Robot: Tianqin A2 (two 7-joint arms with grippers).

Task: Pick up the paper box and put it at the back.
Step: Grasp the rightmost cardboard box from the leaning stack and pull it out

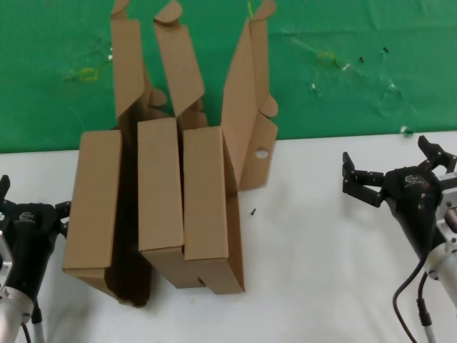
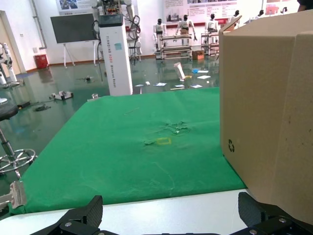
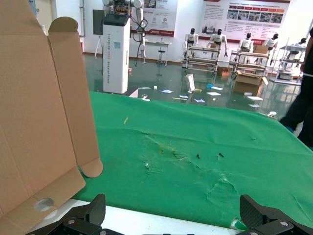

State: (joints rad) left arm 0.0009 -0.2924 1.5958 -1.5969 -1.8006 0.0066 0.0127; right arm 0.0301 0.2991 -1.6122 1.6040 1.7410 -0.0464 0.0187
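**Three boxes on edge, both grippers waiting apart**

Three brown paper boxes stand side by side on their narrow edges on the white tabletop (image 1: 321, 236), lids raised toward the far side. They sit close together, walls nearly touching, straddling the line where the white surface meets the green cloth (image 1: 343, 78). Standing them on edge likely offers a thin wall that fingers can close across. The right-hand paper box (image 1: 207, 207) has its lid swung outward, the small round hole (image 1: 262, 153) showing near the cloth's near edge. The middle box (image 1: 161, 189) and the left box (image 1: 93, 211) have lids leaning back over the cloth.

The left gripper (image 1: 32, 218) rests at the tabletop's left edge, just beside the left box, its fingers spread; in its wrist view that box's wall fills one side. The right gripper (image 1: 396, 175) hovers near the right edge, well apart from the boxes, fingers also spread. Neither holds anything.

No box lies wholly on the cloth, so I judge the carrying not yet begun. The left arm looks better placed for the nearest box.
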